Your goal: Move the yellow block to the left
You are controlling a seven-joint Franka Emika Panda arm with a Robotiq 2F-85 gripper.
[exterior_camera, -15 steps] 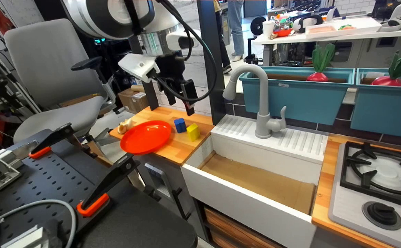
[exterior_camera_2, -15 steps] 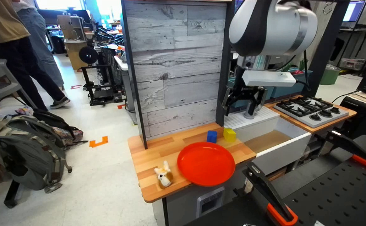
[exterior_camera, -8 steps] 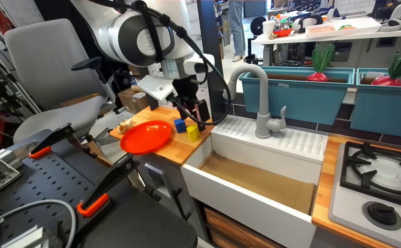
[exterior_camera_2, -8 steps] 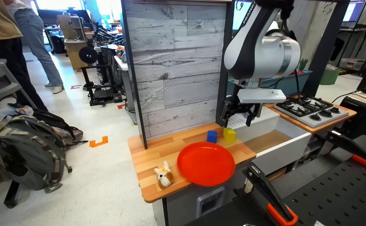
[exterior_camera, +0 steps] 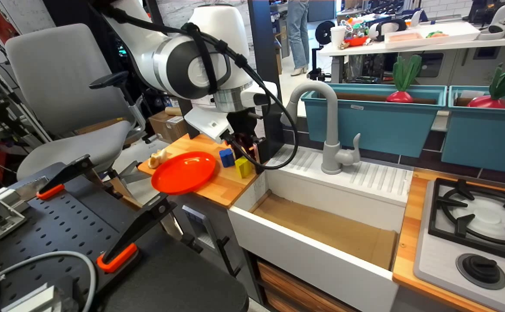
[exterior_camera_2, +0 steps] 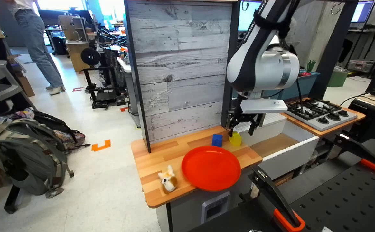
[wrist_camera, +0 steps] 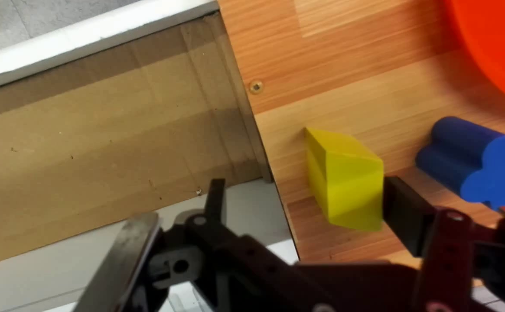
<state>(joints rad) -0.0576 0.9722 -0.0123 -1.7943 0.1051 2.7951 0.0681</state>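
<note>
Jaws apart, the gripper point(wrist_camera: 307, 201) hangs beside the faceted yellow block point(wrist_camera: 351, 188), near the edge where the wooden countertop point(wrist_camera: 347, 65) meets the sink point(exterior_camera: 313, 264).

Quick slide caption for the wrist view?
Open gripper near the yellow block, which sits between sink and blue block.

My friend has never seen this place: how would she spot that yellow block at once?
Find the white sink, then the wooden counter beside it, the one bearing a red plate. The yellow block sits near that counter's sink-side edge. Unlike its neighbour, the blue block with rounded lobes, it has flat faces and sharp corners.
</note>
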